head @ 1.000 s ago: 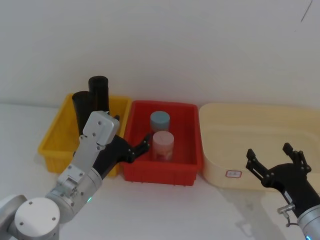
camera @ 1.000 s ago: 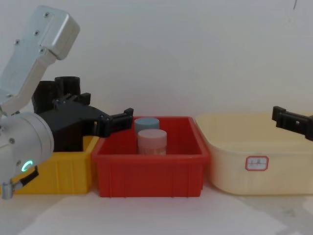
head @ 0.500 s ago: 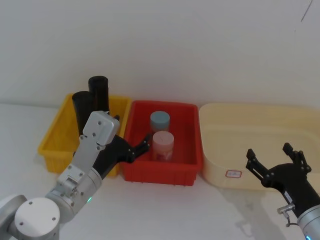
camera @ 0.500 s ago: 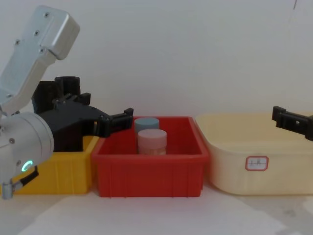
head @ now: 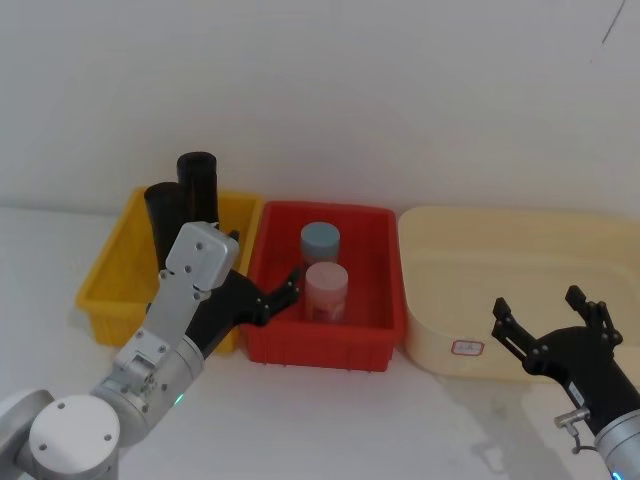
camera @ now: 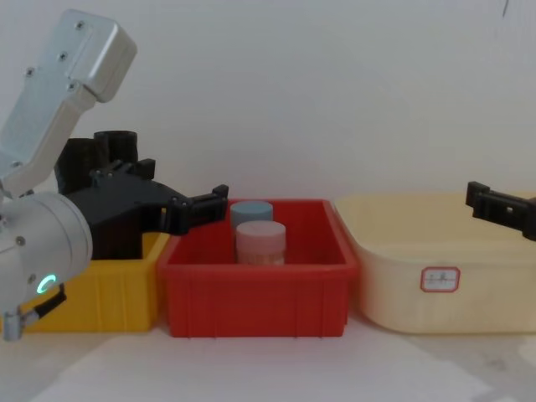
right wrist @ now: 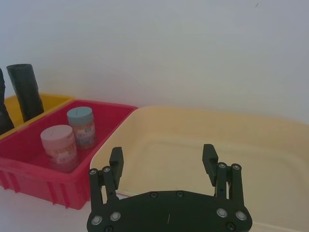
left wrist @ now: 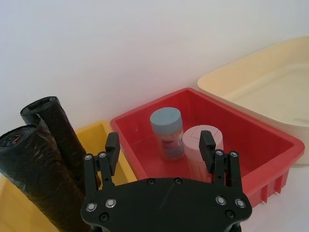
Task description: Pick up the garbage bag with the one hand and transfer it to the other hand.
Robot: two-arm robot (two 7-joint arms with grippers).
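While your left pincer (head: 278,296) hangs open and empty at the red crate's (head: 325,350) left wall, the garbage bag (head: 163,215) stands upright in the yellow crate (head: 105,290) just left of it, well apart from your open right pincer (head: 538,302).

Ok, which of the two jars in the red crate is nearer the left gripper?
The pink-lidded jar: it stands in front of the blue-lidded jar, on the robot's side of the red crate, closest to the open left gripper.
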